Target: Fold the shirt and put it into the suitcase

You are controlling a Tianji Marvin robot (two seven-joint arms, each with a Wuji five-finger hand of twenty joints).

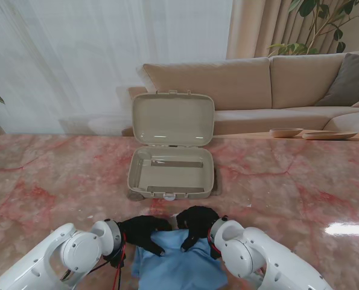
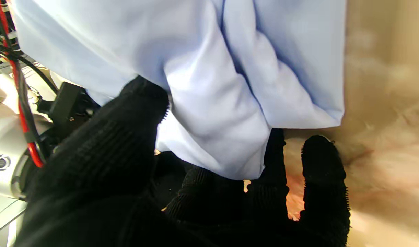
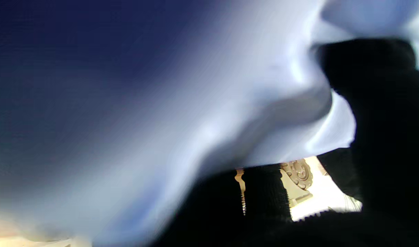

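Beige sofa [image 1: 245,84] behind pink marble table [image 1: 300,181] (sheer white curtains [image 1: 64,54], daylight)

A glossy pink marble table [image 1: 300,181] with red veins carries everything. An open beige suitcase [image 1: 171,172] sits on it at mid-width, its lid standing up on the side farther from me. A light blue shirt [image 1: 179,263] lies bunched on the table nearer to me than the suitcase, apart from it, with bare marble to either side
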